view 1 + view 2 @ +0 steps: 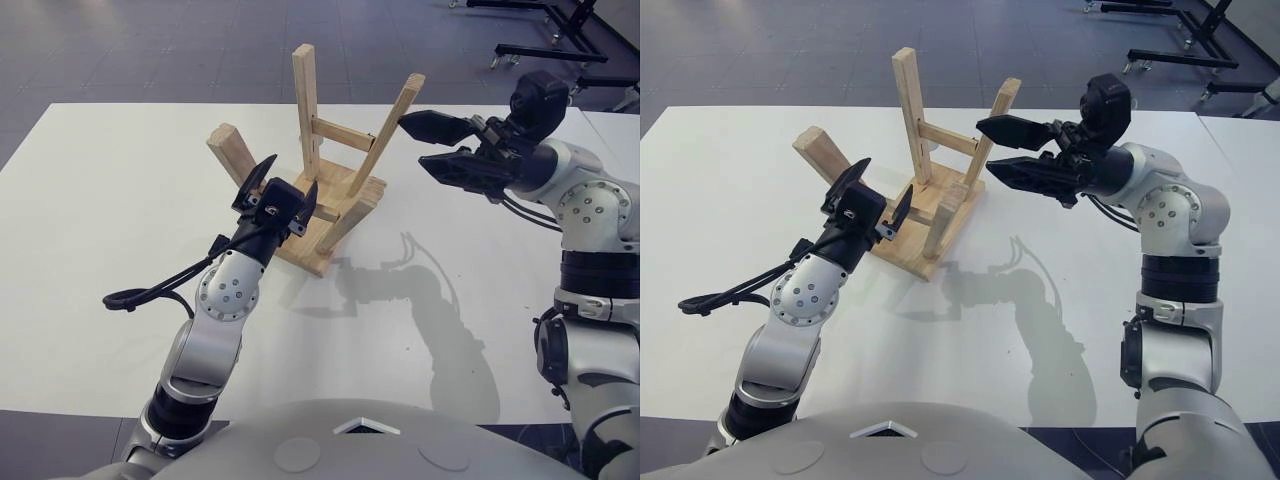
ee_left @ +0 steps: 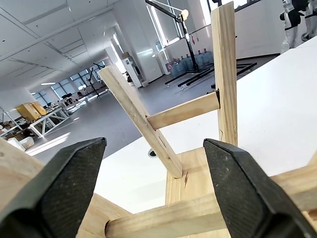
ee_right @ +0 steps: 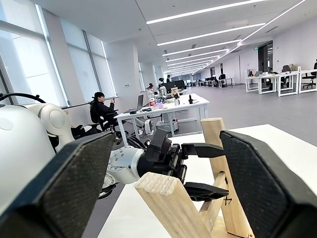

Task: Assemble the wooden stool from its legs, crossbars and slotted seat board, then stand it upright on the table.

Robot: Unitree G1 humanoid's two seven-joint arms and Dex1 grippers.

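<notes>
The wooden stool (image 1: 335,205) rests tilted on the white table (image 1: 120,220), seat board (image 1: 318,255) down and legs pointing up. My left gripper (image 1: 283,190) is open at the near side of the stool. In the left wrist view a crossbar (image 2: 188,215) runs between its fingers (image 2: 69,183), with two legs and another crossbar (image 2: 183,111) beyond. My right gripper (image 1: 418,140) is open beside the upper end of the right-hand leg (image 1: 392,125). In the right wrist view that leg end (image 3: 166,196) lies between its dark pads (image 3: 267,183).
A black cable (image 1: 150,290) loops from the left arm over the table. Bare table stretches to the left, right and front of the stool. Black metal stands (image 1: 545,50) stand on the floor beyond the far right corner.
</notes>
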